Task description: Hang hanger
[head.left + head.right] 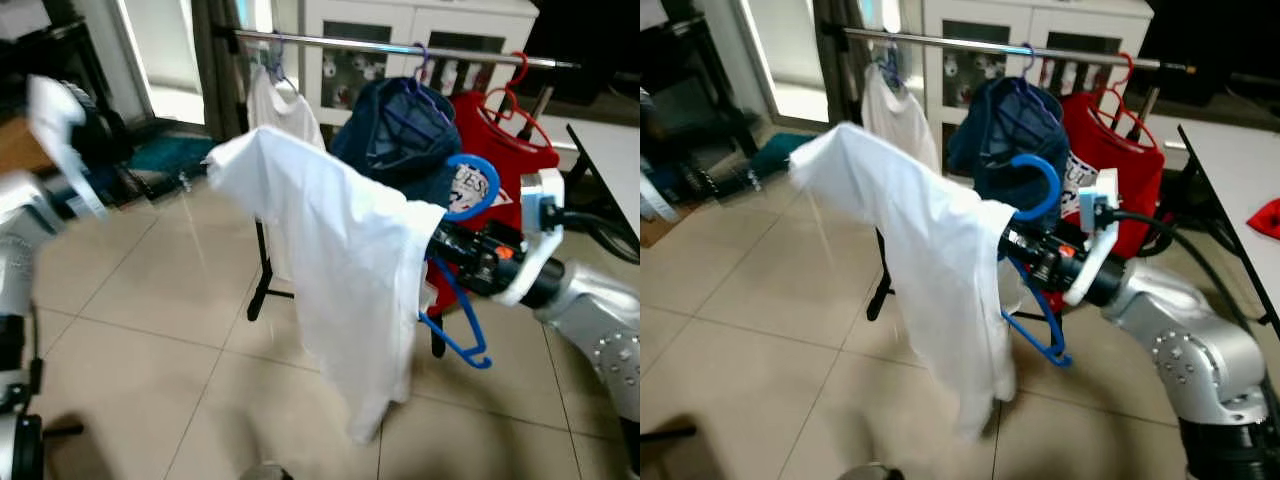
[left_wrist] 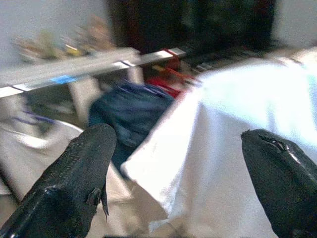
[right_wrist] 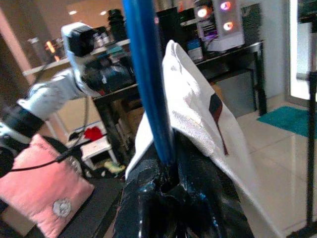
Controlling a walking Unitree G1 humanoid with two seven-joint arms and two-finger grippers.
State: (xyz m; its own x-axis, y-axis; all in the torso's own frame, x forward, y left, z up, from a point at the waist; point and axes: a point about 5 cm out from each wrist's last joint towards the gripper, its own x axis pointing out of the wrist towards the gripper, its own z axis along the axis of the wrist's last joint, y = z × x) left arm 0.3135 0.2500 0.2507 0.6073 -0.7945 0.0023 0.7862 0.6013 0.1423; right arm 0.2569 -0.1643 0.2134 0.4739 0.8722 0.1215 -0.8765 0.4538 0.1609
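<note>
1. Left eye view takes in the clothes rail (image 1: 400, 47) crossing the top, with a white top (image 1: 283, 110), a dark blue garment (image 1: 400, 140) and a red shirt (image 1: 510, 150) already hung along it.
2. From where I stand, the white shirt (image 1: 330, 270) is the biggest loose thing: it drapes off the blue hanger (image 1: 470, 190) and trails well down toward the tiled floor (image 1: 150, 330).
3. The right gripper (image 3: 166, 168) is clenched on the hanger's blue shaft, holding it in front of and below the rail, near the dark blue garment.
4. The left gripper (image 2: 178, 148) is released, its fingers (image 2: 74, 178) spread wide and pointed at the shirt without touching it.
5. Risk, as I judge it: the shirt sits lopsided, so a tilt on the way up could slide it off the hanger.
6. Another risk: the hook may snag the purple hanger (image 1: 410, 95) or the blue garment, since they crowd that stretch.
7. Open room seems best on the bare rail between the white top and the blue garment; the white table (image 1: 1240, 190) edge hems in the right arm's side.
</note>
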